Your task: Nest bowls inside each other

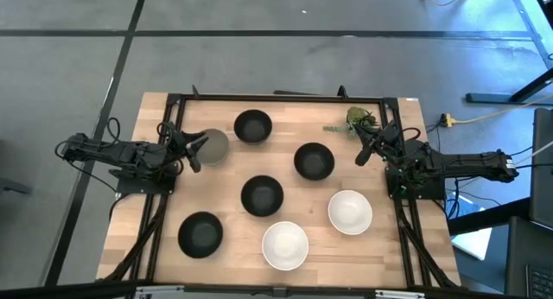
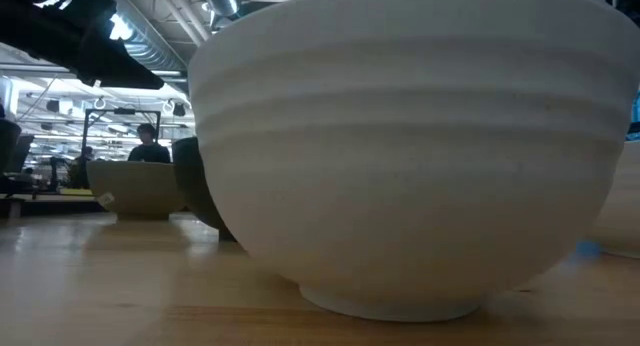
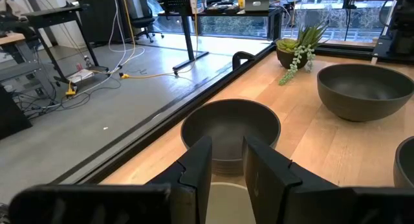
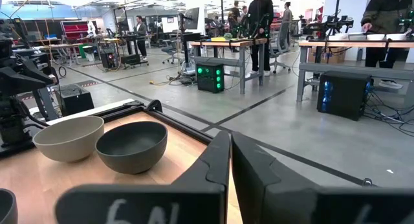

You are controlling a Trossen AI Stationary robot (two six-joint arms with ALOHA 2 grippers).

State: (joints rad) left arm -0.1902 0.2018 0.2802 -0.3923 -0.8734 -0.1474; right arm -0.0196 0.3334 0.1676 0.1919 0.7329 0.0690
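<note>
Seven matte bowls [image 1: 262, 195]: four black, two white, one grey-green [image 1: 212, 147] below left gripper [image 1: 195, 150], slightly parted; right gripper [image 1: 370, 146] closed.

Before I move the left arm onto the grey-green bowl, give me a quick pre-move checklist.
1. All seven bowls separate, none nested: ok.
2. Round grey-green ceramic bowl upright, below the left pincer: ok.
3. Left pincer fingers parted, holding nothing: ok.
4. Nearest round matte black bowl apart from it: ok.
5. Right pincer shut, by the green plant sprig, off the bowls: ok.
6. Rim actually between the fingers: no.
</note>
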